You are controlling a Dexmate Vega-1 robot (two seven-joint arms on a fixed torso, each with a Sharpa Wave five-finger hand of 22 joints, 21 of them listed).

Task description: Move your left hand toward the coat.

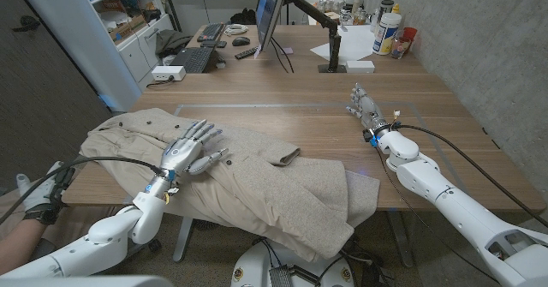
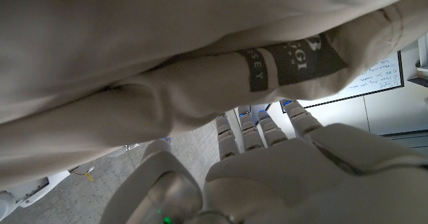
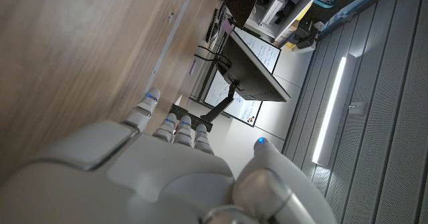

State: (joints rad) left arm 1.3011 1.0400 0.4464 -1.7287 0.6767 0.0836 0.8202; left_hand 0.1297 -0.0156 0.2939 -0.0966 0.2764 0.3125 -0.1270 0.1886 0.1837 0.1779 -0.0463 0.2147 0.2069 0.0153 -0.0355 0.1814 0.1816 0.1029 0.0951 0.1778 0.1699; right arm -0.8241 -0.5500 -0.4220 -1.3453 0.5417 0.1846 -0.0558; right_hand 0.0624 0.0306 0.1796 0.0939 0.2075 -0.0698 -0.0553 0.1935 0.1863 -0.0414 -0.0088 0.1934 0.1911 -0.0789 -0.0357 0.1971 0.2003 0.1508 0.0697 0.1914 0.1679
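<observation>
Left hand over the coat, fingers spread and holding nothing.

The beige coat lies spread along the worktop's near edge towards the left corner, its hem hanging over that edge. The left hand sits above the coat's upper part, palm down; whether it touches the cloth I cannot tell. In the left wrist view the coat's dark label shows, its lettering partly folded away. The right hand is near the worktop's right edge, well apart from the coat, fingers extended and empty.
</observation>
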